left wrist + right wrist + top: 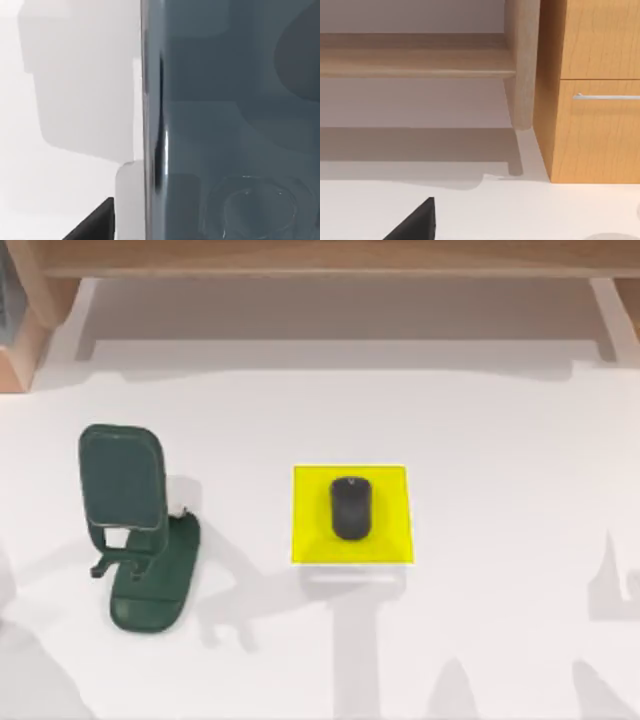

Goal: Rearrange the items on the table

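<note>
My white worktop (500, 420) sits under a wooden shelf (320, 255). The smooth, hard phone (230, 120) is not on the green stand (150, 580); grab its edges. I cannot tell either gripper's state.

stand (140, 550) (left) and mouse (350, 507) on pad (352, 514) interrupt open table (500, 440).

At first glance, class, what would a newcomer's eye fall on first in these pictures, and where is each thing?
The bright yellow pad near the middle of the white table draws the eye first, with the black mouse lying on it. Next comes the dark green stand on the table's left side, with no phone propped on it. A light wooden shelf runs along the far edge.
</note>
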`<state>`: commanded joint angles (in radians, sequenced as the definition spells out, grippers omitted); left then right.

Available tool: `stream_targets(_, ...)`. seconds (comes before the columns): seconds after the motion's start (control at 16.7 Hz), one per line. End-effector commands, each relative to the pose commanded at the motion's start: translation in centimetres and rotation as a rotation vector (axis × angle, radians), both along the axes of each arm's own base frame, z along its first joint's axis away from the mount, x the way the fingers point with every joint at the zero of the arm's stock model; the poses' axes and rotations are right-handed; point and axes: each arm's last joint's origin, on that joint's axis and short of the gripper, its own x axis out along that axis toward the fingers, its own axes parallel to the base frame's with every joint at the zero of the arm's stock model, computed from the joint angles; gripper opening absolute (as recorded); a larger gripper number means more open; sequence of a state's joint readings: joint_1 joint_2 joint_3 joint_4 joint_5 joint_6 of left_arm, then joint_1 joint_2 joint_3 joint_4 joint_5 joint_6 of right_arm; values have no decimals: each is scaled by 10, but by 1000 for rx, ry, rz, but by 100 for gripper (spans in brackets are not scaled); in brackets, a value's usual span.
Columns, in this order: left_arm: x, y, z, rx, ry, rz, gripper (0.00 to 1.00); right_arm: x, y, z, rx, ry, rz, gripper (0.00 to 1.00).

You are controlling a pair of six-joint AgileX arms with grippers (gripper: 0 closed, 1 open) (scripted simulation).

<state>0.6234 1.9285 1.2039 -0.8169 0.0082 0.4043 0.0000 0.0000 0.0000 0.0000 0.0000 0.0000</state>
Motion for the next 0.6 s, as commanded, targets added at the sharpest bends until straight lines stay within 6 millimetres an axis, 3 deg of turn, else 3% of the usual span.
stream_targets(0.18,-1,-1,-22,0,0,0,100,0,0,0,0,0,0,100)
stream_targets(0.42,-1,-1,-24,-1,1,0,100,0,0,0,0,0,0,100)
stream_targets(0.6,-1,-1,-24,-1,1,0,77,0,0,0,0,0,0,100)
